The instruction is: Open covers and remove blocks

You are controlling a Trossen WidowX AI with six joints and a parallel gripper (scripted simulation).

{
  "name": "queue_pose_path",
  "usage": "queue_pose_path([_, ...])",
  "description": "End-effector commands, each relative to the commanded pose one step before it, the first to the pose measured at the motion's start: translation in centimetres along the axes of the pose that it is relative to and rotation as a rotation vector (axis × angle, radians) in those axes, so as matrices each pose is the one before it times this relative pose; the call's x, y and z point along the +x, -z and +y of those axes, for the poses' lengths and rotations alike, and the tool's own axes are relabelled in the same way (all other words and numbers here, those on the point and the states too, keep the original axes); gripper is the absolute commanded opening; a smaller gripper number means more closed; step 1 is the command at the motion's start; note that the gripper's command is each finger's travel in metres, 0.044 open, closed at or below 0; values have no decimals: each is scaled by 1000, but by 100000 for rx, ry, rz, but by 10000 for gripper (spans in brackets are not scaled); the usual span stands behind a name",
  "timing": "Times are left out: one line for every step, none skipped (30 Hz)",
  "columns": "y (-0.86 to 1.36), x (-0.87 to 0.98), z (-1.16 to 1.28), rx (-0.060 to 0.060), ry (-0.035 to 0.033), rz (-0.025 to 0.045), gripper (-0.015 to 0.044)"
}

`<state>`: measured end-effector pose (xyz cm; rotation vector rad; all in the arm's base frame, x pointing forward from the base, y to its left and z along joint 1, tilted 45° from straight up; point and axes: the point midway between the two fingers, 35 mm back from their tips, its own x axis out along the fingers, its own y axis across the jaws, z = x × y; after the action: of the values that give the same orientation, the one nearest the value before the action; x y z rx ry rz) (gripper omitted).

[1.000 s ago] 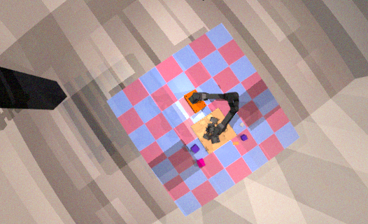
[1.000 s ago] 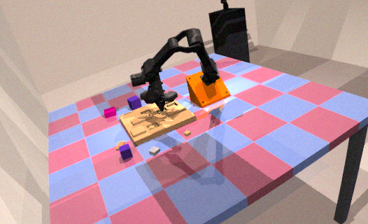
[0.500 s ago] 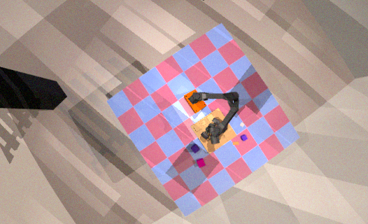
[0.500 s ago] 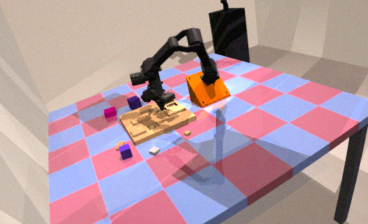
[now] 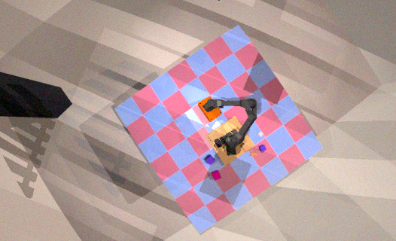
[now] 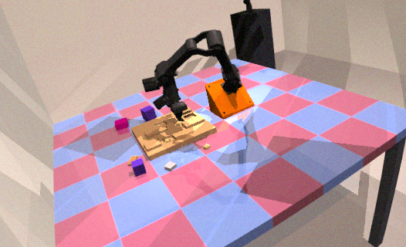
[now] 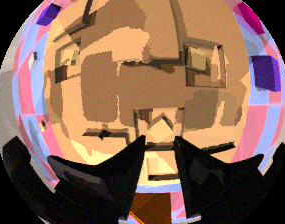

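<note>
The wooden puzzle board (image 5: 226,159) (image 6: 177,145) (image 7: 220,30) lies flat, with raised cover pieces whose states are hard to tell under patchy shadows. In the wrist view three square wells show: a pale diamond-shaped piece (image 7: 159,129) in the near middle one, a pale shape (image 7: 196,59) in the right one and another (image 7: 70,54) in the left one. My gripper (image 6: 181,119) (image 7: 160,139) is partly open and empty, low over the near middle well, fingertips on either side of it. The arm hides much of the board in the top view.
Beside the board lie a purple block (image 5: 209,160) (image 6: 148,113) (image 7: 265,73), a magenta block (image 5: 216,175) (image 6: 121,124), another purple block (image 5: 262,147) (image 6: 138,167), a white piece (image 5: 260,134) (image 6: 170,166), an orange piece (image 6: 133,160) and a yellow piece (image 6: 206,147). An orange wedge (image 6: 217,104) stands behind.
</note>
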<state>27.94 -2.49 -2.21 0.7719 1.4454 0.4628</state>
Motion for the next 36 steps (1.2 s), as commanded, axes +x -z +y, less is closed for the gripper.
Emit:
queue_pose_path([-208,-1045,-119,15408,761,-736,144])
queue_pose_path([-8,-181,-4,3423,23,-8,144])
queue_pose_path([-7,-181,-4,3423,21,-8,144])
queue_pose_path([-6,-182,-3,3423,19,-8,144])
queue_pose_path([-4,-182,-3,3423,18,-7,144])
queue_pose_path([-3,-182,-2,3422,16,-7,144])
queue_pose_path([-2,-183,-2,3422,15,-6,144])
queue_pose_path([0,-183,-2,3422,13,-5,144])
queue_pose_path([1,-183,-2,3419,12,-5,144])
queue_pose_path([2,-184,-2,3422,10,-4,144])
queue_pose_path([4,-184,-2,3422,9,-3,144])
queue_pose_path([5,-184,-2,3421,8,-2,144])
queue_pose_path([6,-185,-3,3421,7,-1,144])
queue_pose_path([7,-185,-3,3421,6,0,144])
queue_pose_path([9,-185,-3,3421,5,1,144])
queue_pose_path([10,-186,-4,3420,4,2,144])
queue_pose_path([11,-186,-5,3420,3,4,144])
queue_pose_path([13,-186,-5,3420,2,5,144])
queue_pose_path([14,-186,-6,3417,1,6,144])
queue_pose_path([15,-187,-7,3417,1,8,144])
queue_pose_path([13,-152,-6,2777,0,7,144])
queue_pose_path([8,-91,-4,1666,0,5,144])
queue_pose_path([3,-30,-1,555,0,2,144])
queue_pose_path([0,0,0,0,0,0,144])
queue_pose_path([0,0,0,0,0,0,144])
queue_pose_path([0,0,0,0,0,0,144])
queue_pose_path([0,0,0,0,0,0,144])
queue_pose_path([0,0,0,0,0,0,144])
queue_pose_path([0,0,0,0,0,0,144])
queue_pose_path([-2,49,3,0,0,-2,144])
queue_pose_path([-5,101,6,1,0,-4,144])
queue_pose_path([-6,142,8,1,0,-5,144])
queue_pose_path([-7,185,10,1,-1,-6,144])
queue_pose_path([-7,231,11,0,-3,-5,144])
queue_pose_path([-5,276,13,-4,-4,-3,144])
queue_pose_path([-2,301,13,-4,-6,1,144])
